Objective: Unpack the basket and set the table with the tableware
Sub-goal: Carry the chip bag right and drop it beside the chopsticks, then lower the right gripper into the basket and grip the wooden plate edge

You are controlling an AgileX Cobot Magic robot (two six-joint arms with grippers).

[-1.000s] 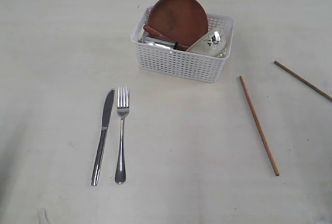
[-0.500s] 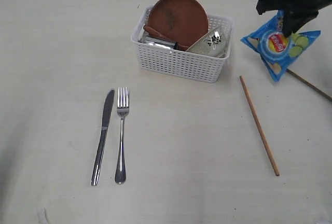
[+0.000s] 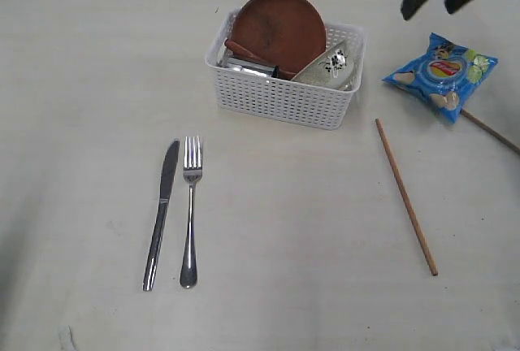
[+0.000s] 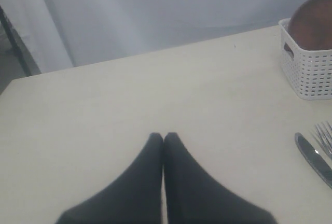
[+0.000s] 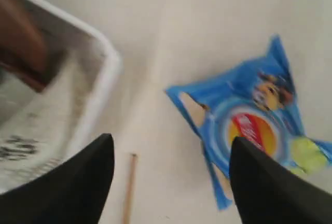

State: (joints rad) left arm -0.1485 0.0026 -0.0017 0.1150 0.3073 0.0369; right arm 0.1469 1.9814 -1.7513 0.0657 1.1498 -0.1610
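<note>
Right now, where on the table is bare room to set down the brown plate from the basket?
Free: the wide patch bordered by the fork, the basket and the nearer chopstick; also the whole side left of the knife. Crowded: the right edge, where the chips bag lies over the other chopstick.

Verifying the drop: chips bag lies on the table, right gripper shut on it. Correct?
No. The chips bag lies on the table, but the right gripper is open and clear of it, jaws spread above it; the right wrist view shows this.
</note>
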